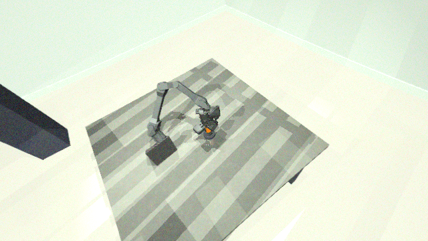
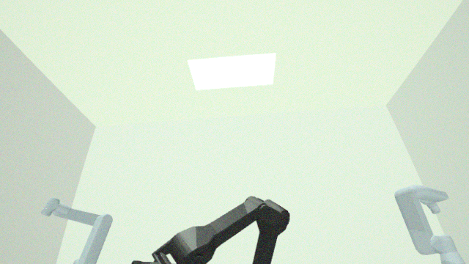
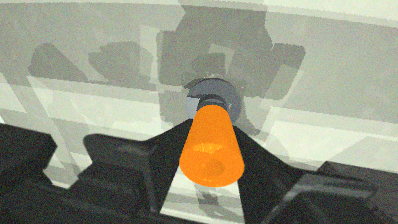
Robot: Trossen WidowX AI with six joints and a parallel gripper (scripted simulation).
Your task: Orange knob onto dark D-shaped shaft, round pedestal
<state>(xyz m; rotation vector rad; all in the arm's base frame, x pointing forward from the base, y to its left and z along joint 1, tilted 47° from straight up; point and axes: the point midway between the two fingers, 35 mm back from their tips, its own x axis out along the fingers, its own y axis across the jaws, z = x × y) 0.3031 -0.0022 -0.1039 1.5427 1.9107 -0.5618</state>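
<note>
My gripper [image 3: 211, 125] [image 1: 208, 128] is shut on the orange knob [image 3: 212, 145] [image 1: 208, 130], holding it between its two dark fingers. In the wrist view the knob points down at the round grey pedestal [image 3: 235, 97] [image 1: 209, 136], and its far end covers the pedestal's middle. The dark shaft is hidden behind the knob. I cannot tell whether the knob is seated on the shaft. In the top view the knob sits just above the pedestal, near the middle of the grey patterned table [image 1: 251, 174].
The arm's dark base box [image 1: 161, 150] stands on the table left of the pedestal. A dark block [image 1: 30, 130] stands on the floor far left. The exterior view shows only the arm's links [image 2: 227, 227] and two pale arm shapes at the sides.
</note>
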